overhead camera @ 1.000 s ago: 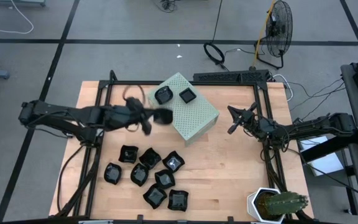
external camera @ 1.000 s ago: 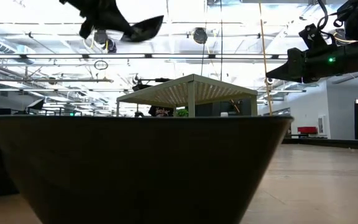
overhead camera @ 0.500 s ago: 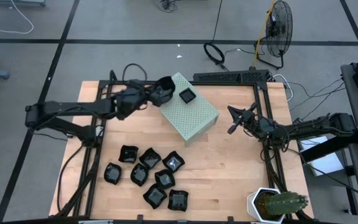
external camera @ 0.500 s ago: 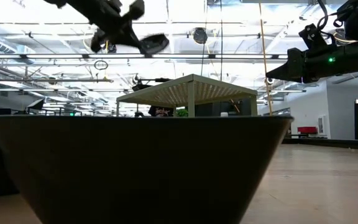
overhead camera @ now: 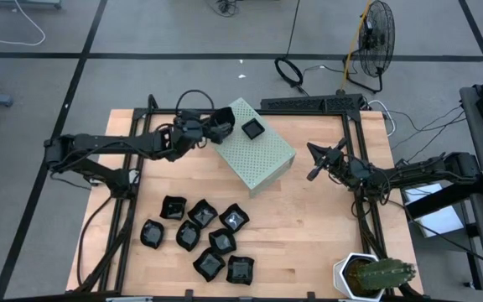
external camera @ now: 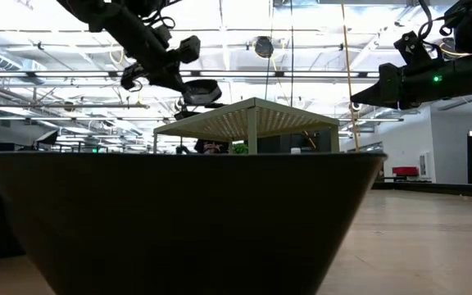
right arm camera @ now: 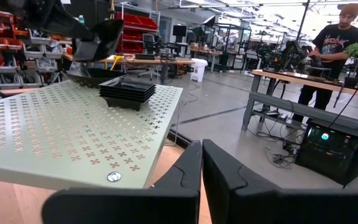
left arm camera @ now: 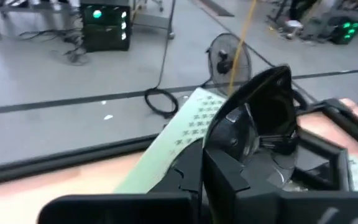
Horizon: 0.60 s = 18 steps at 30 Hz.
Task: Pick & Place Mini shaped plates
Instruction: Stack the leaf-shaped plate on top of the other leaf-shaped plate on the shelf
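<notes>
Black and glossy, a small plate (overhead camera: 222,119) sits gripped in the left end effector (overhead camera: 210,127), which hovers over the far-left end of a pale green perforated box (overhead camera: 262,157) on the wooden tabletop (overhead camera: 309,226). In the low view the plate (external camera: 201,90) lies roughly level, just above the box top, its rim pointing toward the box's middle. A stack of square plates (overhead camera: 252,128) already rests on the box, just beside the held one (the left arm is clearly the nearer). Eight more plates (overhead camera: 201,237) cluster on the tabletop, well apart. The right end effector (overhead camera: 319,161) waits beyond the box's right side, its fingers closed on nothing. A potted cactus (overhead camera: 374,275) stands at the tabletop's corner.
</notes>
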Each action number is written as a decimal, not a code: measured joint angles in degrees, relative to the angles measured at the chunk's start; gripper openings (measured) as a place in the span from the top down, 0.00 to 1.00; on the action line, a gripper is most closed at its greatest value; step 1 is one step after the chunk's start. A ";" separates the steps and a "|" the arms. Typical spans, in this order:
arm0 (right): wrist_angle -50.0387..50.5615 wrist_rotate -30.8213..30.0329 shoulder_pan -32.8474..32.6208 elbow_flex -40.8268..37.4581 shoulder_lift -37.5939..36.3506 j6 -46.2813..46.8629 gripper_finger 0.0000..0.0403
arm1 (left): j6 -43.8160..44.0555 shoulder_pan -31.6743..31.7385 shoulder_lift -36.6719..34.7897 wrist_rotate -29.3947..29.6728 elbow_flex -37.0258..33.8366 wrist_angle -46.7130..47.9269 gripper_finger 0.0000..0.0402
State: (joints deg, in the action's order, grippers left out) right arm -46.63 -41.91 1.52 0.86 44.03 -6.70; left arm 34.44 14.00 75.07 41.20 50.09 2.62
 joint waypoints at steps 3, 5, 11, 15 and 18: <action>-0.02 0.00 0.00 -0.02 0.00 0.02 0.99 | 3.35 -0.04 -0.35 0.89 0.11 2.97 0.95; 0.00 0.00 -0.01 -0.02 0.00 0.00 0.99 | 5.14 -0.04 -0.09 0.86 -0.01 5.13 0.95; -0.03 0.00 0.00 -0.01 0.02 0.00 0.99 | 5.25 -0.63 0.48 0.85 0.00 5.05 0.97; -0.02 0.00 0.00 -0.02 0.02 0.00 0.99 | 5.08 -0.52 0.40 0.90 0.00 4.91 0.96; -0.02 0.00 0.00 0.00 0.02 0.00 0.99 | 4.89 -0.61 0.42 0.83 0.00 4.83 0.91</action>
State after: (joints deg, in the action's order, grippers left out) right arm -46.65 -41.91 1.52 0.86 44.05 -6.70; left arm 39.33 13.39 75.48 42.03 50.09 7.46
